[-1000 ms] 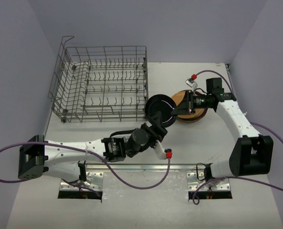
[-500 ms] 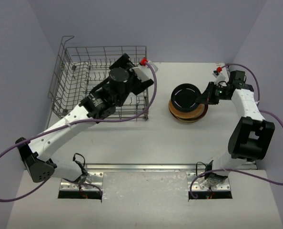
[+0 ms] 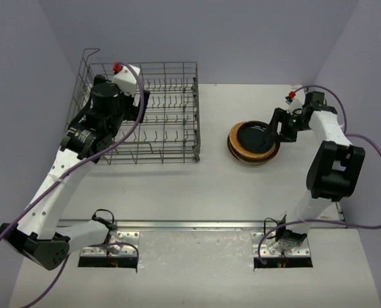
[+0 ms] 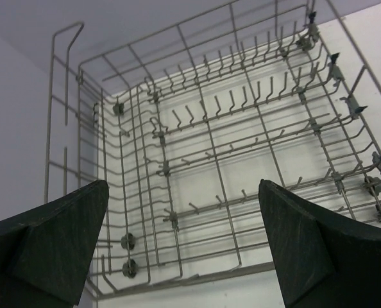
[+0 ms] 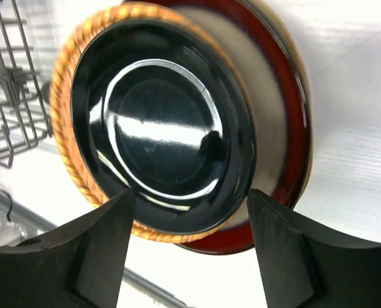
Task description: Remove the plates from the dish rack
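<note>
The dish rack (image 3: pixel 195 109) stands at the back left, and no plates show in it; the left wrist view looks down on its bare tines (image 4: pixel 167 168). My left gripper (image 3: pixel 138 106) hovers open over the rack's left half, with nothing between its fingers (image 4: pixel 56 237). The plates sit in one stack (image 3: pixel 254 156) at centre right. A small black plate (image 3: pixel 251 135) (image 5: pixel 158 128) lies on top, over an orange-rimmed plate (image 5: pixel 62 96) and a red-rimmed plate (image 5: pixel 293 102). My right gripper (image 3: pixel 275 127) (image 5: pixel 187 250) is open at the stack's right edge, one finger on either side of the black plate's rim.
A raised wire loop (image 3: pixel 91 52) stands at the rack's back left corner. Purple walls close in the table at the back and on both sides. A metal rail (image 3: pixel 190 224) and both arm bases run along the near edge.
My left arm swung from the table's middle up over the rack's left half. My right gripper set the black plate on the stack and opened.
</note>
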Controlling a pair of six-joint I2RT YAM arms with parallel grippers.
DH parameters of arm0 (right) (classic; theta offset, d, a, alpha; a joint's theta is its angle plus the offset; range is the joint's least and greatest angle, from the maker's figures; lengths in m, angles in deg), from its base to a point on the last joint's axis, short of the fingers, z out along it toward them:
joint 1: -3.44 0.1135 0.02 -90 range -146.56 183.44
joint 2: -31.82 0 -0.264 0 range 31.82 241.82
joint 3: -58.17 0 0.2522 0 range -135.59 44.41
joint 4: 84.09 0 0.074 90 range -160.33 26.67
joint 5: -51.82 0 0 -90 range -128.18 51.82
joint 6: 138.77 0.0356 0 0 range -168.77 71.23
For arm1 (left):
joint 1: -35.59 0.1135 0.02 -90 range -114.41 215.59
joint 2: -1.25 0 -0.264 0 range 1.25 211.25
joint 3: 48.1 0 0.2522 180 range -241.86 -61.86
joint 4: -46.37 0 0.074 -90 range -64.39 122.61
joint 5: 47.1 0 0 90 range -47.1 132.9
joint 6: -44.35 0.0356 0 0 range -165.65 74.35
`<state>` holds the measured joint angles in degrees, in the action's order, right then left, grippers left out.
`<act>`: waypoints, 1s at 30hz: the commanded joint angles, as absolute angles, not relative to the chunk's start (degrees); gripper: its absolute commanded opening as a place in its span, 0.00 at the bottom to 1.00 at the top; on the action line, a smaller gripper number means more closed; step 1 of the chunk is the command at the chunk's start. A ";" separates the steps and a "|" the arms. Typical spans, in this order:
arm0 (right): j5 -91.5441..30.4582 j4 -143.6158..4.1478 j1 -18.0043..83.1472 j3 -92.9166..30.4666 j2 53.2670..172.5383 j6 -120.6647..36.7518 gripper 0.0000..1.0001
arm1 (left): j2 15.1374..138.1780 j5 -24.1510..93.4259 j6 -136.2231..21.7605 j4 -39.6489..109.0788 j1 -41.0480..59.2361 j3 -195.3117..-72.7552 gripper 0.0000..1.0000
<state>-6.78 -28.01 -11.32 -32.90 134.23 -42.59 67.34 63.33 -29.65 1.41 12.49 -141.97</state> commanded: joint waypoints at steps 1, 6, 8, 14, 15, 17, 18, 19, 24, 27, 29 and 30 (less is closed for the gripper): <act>-9.44 -26.44 -11.06 -37.14 130.80 -43.75 0.85 | 64.61 54.75 -38.40 -1.04 17.62 -138.04 1.00; -9.99 -26.53 -11.06 -39.47 122.67 -44.97 0.99 | 65.11 46.50 -42.84 -3.76 22.73 -136.18 1.00; -10.06 -27.49 -11.06 -39.18 117.59 -45.71 0.99 | 64.86 43.98 -43.90 -4.23 24.13 -135.63 1.00; -7.08 -39.20 -11.06 -25.11 101.15 -45.85 0.99 | 62.81 42.77 -43.86 -3.84 26.11 -134.06 1.00; -6.29 -40.43 -11.06 -21.11 97.81 -45.65 0.99 | 62.21 44.09 -43.46 -3.65 26.25 -133.53 1.00; -5.71 -45.08 -11.06 -14.61 92.69 -45.35 0.99 | 60.84 44.75 -42.43 -3.13 26.45 -132.48 1.00; -6.03 -46.76 -11.06 -11.47 90.47 -45.43 0.99 | 59.93 44.82 -41.81 -2.84 26.45 -131.97 1.00; -6.35 -48.45 -11.06 -8.34 88.24 -45.50 0.99 | 59.02 44.90 -41.19 -2.55 26.45 -131.46 1.00; -8.11 -51.85 -11.06 -0.06 81.46 -46.22 0.99 | 56.25 46.79 -39.25 -1.70 26.54 -128.62 1.00; -8.21 -51.05 -10.97 -0.39 81.23 -46.40 0.99 | 55.57 47.12 -39.45 -1.05 26.54 -127.53 1.00; -8.15 -50.70 -10.97 -1.00 81.48 -46.58 0.99 | 55.51 47.30 -39.73 -1.05 26.54 -127.73 1.00; -8.15 -50.62 -10.97 -1.18 81.54 -46.68 0.99 | 55.37 47.63 -39.88 -0.98 26.54 -127.85 1.00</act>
